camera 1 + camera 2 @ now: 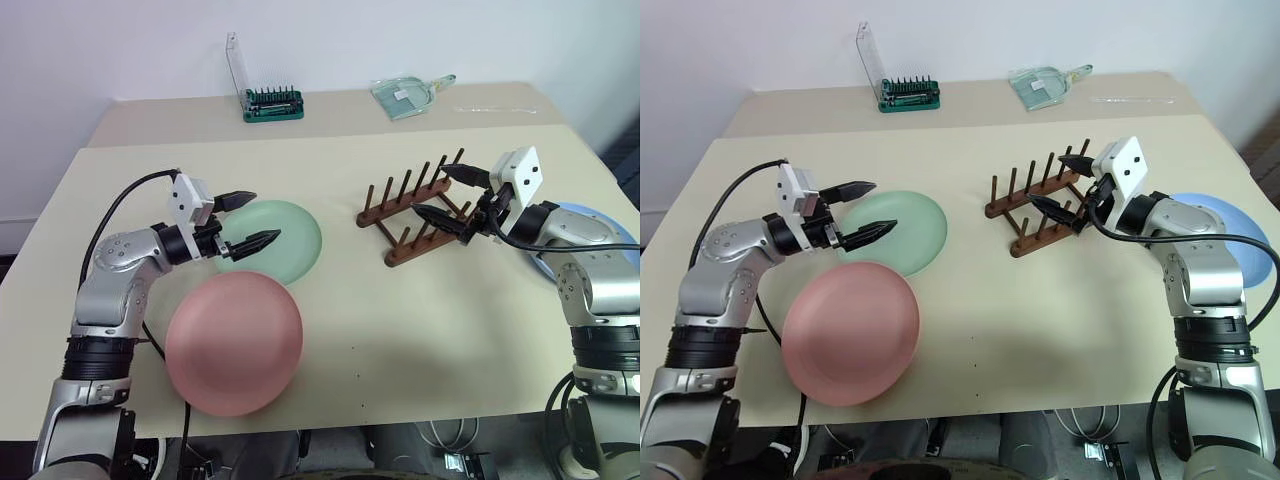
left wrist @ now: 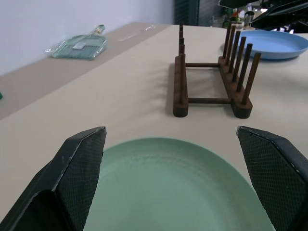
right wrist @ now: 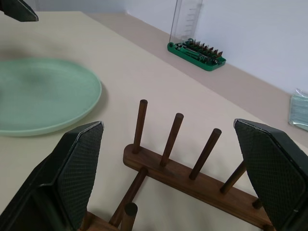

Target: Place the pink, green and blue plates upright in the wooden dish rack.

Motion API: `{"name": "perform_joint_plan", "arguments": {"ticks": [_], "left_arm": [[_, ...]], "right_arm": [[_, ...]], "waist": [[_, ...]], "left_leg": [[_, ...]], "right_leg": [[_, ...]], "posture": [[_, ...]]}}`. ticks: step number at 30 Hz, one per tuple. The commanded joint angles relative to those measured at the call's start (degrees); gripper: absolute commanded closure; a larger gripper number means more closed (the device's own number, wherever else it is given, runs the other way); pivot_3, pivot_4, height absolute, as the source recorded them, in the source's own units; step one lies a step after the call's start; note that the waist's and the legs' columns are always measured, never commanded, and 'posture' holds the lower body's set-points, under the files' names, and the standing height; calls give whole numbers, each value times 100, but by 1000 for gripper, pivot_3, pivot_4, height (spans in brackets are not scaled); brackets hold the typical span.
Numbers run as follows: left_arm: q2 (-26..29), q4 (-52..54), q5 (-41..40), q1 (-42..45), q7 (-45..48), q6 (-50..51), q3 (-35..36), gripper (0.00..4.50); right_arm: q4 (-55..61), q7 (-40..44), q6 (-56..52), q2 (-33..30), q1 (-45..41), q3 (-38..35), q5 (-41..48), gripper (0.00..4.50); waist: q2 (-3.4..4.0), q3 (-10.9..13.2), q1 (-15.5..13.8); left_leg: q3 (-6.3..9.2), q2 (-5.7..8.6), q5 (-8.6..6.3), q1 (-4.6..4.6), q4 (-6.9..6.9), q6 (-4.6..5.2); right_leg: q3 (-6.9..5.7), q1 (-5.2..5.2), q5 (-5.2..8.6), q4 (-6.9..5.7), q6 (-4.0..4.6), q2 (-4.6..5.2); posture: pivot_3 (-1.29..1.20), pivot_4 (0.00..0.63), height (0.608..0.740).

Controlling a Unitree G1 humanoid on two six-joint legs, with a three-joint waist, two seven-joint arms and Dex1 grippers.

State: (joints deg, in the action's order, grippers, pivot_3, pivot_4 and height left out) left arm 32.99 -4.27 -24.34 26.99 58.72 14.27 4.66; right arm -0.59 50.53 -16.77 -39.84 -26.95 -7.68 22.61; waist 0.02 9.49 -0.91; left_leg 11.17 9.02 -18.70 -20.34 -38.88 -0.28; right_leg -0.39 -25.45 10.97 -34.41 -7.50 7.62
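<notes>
Nearest the camera, the pink plate (image 1: 234,342) is seen lying flat close to the tabletop's (image 1: 420,330) front edge, its rim just overlapping the green plate (image 1: 285,240) behind it. Over the green plate the left claw (image 1: 250,220) is held wide, with nothing between its fingers. The wooden dish rack (image 1: 418,207) is set mid-tabletop with every peg bare, and the right claw (image 1: 452,196) is spread wide above its right end, also holding nothing. The blue plate (image 1: 1230,232) is found flat by the right edge, partly hidden under the right arm. Bare tabletop is left between rack and front edge. A green bit holder (image 1: 272,103) and a clear tray (image 1: 408,94) are placed along the far edge. In the left wrist view the blue plate is shown partly hidden beyond the rack.
</notes>
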Motion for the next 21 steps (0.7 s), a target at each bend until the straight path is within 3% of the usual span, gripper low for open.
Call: {"name": "perform_joint_plan", "arguments": {"ticks": [1, 10, 21], "left_arm": [[-23, -145, 45, 275, 141, -199, -73, 0], [15, -627, 56, 603, 471, -497, -79, 0], [289, -995, -136, 973, 999, -808, 102, 0]], "right_arm": [[257, -83, 178, 7, 45, -175, 3, 60], [215, -367, 464, 229, 45, -125, -63, 60], [273, -148, 637, 401, -124, -190, 145, 60]], "waist": [[0, 0, -3], [0, 0, 18], [-1, 0, 4]], "left_leg": [[0, 0, 0, -1, 0, 0], [-7, -1, -2, 1, 0, 3], [-9, -2, -2, 0, -2, 4]], "right_leg": [[0, 0, -1, 1, -2, 0], [5, -2, -4, 4, -4, -3], [6, -1, -6, 5, -4, -4]], "posture": [[0, 150, 740], [0, 150, 740], [0, 150, 740]]}}
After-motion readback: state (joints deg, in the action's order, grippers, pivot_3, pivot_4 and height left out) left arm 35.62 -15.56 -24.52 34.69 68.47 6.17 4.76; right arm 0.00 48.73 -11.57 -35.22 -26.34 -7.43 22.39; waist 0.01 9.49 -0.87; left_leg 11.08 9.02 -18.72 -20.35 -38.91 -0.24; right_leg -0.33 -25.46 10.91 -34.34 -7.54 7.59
